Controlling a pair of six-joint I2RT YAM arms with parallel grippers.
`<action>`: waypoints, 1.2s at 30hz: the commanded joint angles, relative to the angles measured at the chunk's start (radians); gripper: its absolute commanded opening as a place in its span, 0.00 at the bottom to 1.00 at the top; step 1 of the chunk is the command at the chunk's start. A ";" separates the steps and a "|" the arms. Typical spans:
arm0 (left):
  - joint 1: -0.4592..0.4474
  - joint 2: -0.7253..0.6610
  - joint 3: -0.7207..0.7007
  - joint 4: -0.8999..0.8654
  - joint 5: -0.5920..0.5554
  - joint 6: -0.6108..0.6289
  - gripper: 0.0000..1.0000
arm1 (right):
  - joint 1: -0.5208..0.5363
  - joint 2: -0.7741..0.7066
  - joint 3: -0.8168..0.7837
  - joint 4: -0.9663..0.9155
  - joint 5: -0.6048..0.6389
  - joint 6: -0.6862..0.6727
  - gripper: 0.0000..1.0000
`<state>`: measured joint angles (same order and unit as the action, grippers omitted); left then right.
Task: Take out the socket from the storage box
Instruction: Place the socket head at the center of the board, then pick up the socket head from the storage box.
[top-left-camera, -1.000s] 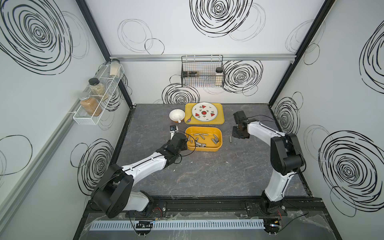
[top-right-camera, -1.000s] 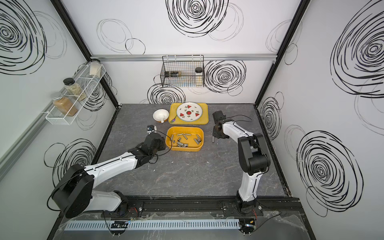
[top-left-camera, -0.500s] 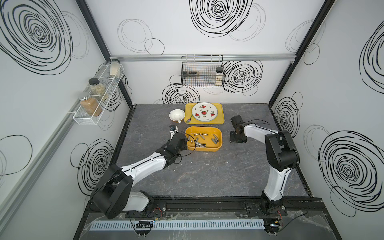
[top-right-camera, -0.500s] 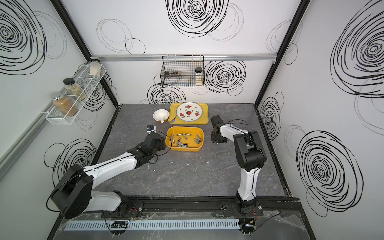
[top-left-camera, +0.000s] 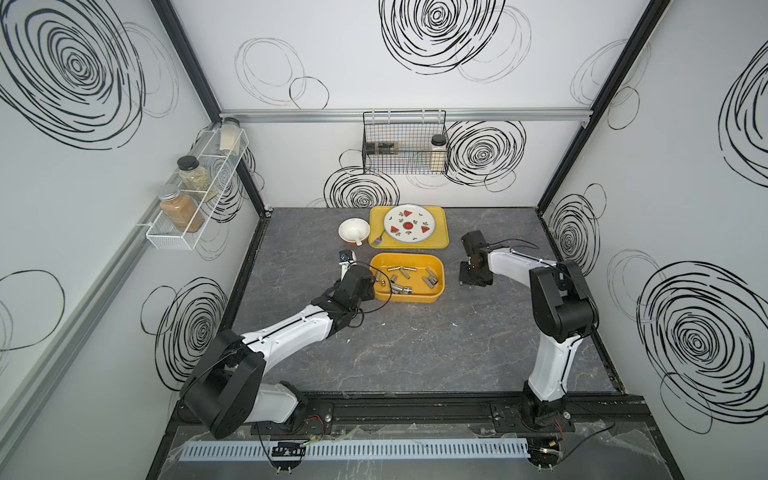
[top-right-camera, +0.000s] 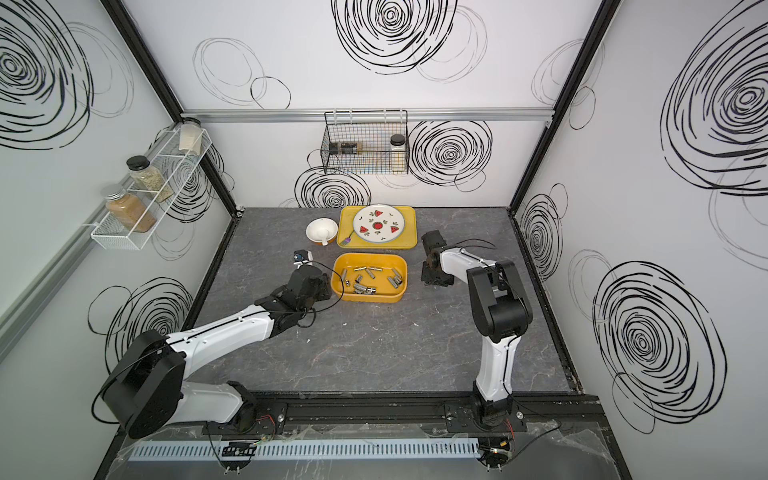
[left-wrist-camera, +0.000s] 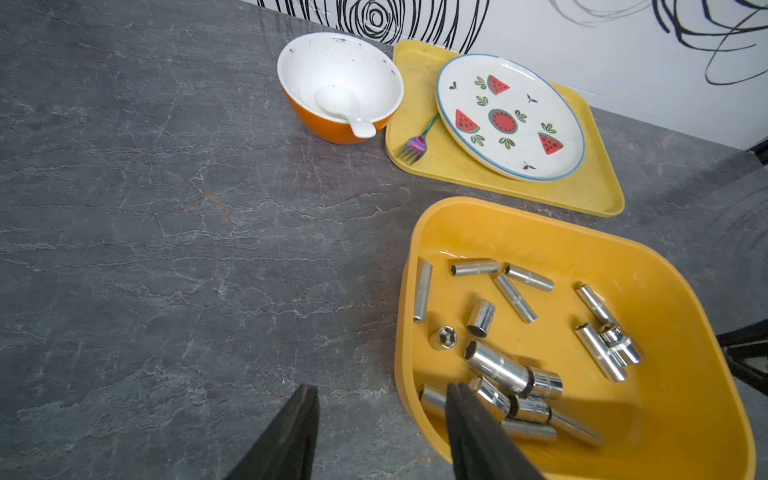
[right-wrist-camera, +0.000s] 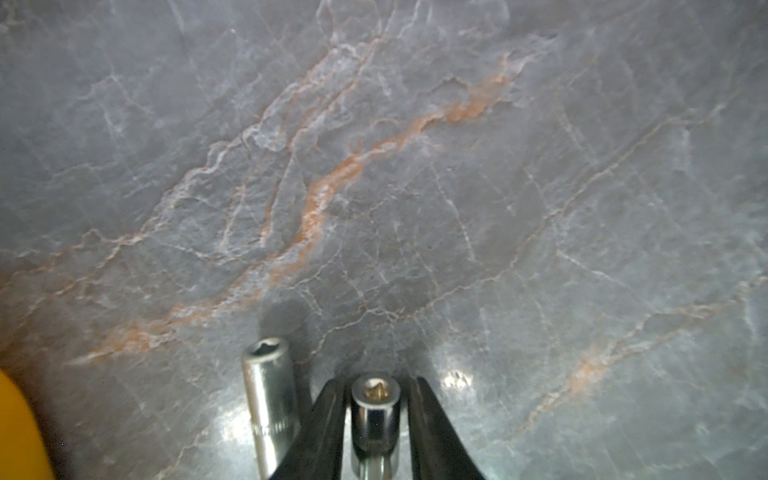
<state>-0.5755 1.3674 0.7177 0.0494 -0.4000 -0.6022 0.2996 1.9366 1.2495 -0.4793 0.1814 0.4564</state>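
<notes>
Grey table (right-wrist-camera: 415, 166): two sockets (right-wrist-camera: 270, 395) out, right end effector (right-wrist-camera: 375, 380) parted around one, left end effector (left-wrist-camera: 380, 387) agape, more in storage box (left-wrist-camera: 673, 299).

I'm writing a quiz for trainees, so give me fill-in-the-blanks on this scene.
The plate on the yellow tray shows ___ slices.
The white spoon lies in the ___.
The right gripper has a ___ between its jaws.
Missing words: watermelon; bowl; socket.
</notes>
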 joint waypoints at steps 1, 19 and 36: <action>-0.005 -0.020 -0.003 0.007 -0.015 0.001 0.57 | 0.001 -0.048 0.038 -0.032 -0.012 0.008 0.31; -0.007 -0.042 -0.005 0.002 -0.026 -0.001 0.57 | 0.237 0.008 0.361 -0.181 -0.028 -0.107 0.28; -0.011 -0.036 -0.003 0.002 -0.024 0.001 0.57 | 0.248 0.249 0.478 -0.241 0.026 -0.113 0.23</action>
<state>-0.5816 1.3407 0.7177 0.0494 -0.4099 -0.6022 0.5476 2.1761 1.7042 -0.6846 0.1650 0.3500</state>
